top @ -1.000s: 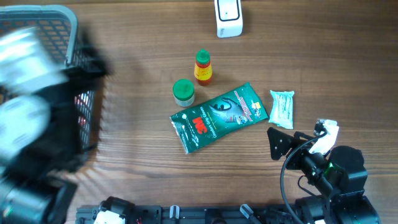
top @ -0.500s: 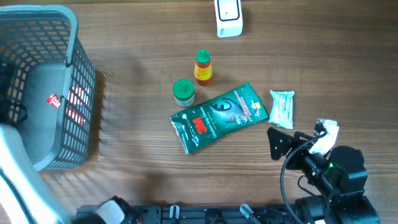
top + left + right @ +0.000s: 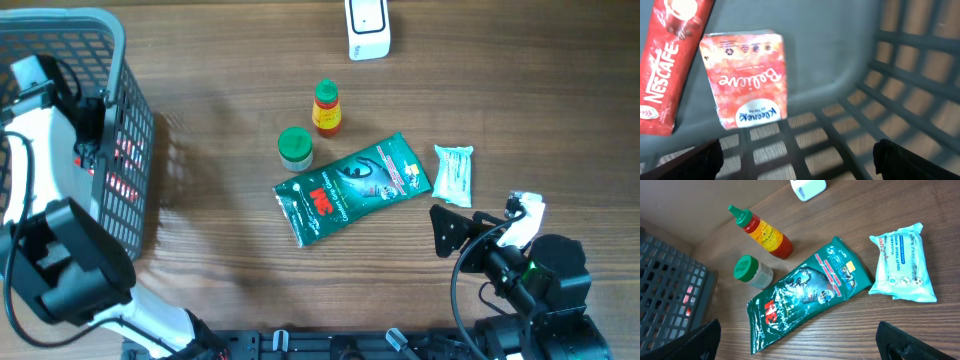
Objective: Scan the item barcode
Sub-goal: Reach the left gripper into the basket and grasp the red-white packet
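While left end effector (image 3: 800,159) hangs agape in basket (image 3: 920,65) | right end effector (image 3: 800,342) agape, empty | pink pack (image 3: 747,80) perhaps tissues

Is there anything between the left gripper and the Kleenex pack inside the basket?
Nothing visible. The left gripper faces the Kleenex pack with open jaws. The pack lies bare on the floor of the basket, and the red coffee sachet lies beside it, not over it.
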Available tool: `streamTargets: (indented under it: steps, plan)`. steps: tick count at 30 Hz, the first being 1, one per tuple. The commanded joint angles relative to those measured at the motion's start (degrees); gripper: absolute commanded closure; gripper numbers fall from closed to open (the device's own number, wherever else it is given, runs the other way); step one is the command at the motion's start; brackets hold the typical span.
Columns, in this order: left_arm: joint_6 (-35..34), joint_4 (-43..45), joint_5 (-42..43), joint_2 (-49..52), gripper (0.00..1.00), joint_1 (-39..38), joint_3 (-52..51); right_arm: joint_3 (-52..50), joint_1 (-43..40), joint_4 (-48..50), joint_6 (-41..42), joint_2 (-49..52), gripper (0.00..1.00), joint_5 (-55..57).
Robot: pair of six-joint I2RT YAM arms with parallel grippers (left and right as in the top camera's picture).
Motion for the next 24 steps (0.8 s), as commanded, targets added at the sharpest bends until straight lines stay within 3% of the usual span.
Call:
streamTargets:
  steps: [1,12,19,21,24]
  plan:
    - [-5.44,0.13,-2.10,4.09,0.00,-0.24,0.15,0.04,-0.02,0.26,0.28,-0.31,0.00,0.74]
    - [-5.38,0.33,-9.86,7.72,0.00,-0.24,0.15,0.04,-0.02,0.26,0.28,-0.31,0.00,0.74]
    - [-4.74,1.09,-10.19,11.52,0.05,-0.63,0.15,0.04,-0.02,0.26,0.26,-0.31,0.00,0.74]
    - [-4.74,1.46,-10.19,12.26,0.10,-0.74,0.15,0.04,-0.02,0.26,0.26,-0.31,0.00,0.74]
    - [-4.70,2.27,-10.19,12.31,0.28,-1.05,0.15,0.04,-0.02,0.26,0.28,-0.31,0.00,0.74]
